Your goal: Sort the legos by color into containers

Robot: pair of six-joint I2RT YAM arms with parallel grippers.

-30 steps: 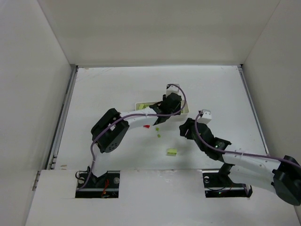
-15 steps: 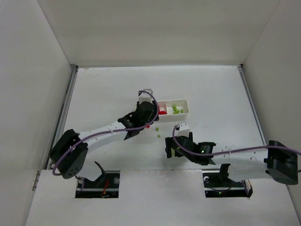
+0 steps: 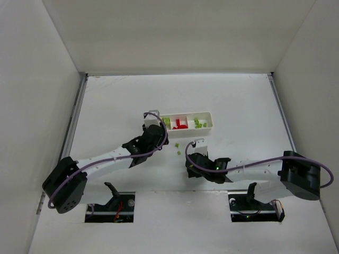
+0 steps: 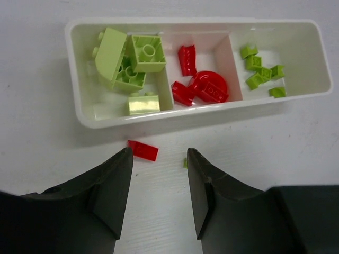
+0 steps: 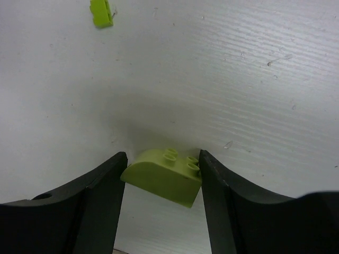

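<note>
Right gripper [image 5: 162,159] straddling the curved lime brick [image 5: 161,182] on the bench [image 5: 238,79].
I can't tell if its jaws squeeze yet, so I'd close gently, centred, then lift straight. Left gripper [image 4: 159,159] hangs spread before the red brick [image 4: 143,150], just outside the tray [image 4: 185,114].

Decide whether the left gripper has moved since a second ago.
Yes. The left gripper moved from over the tray to just off its near-left corner.
</note>
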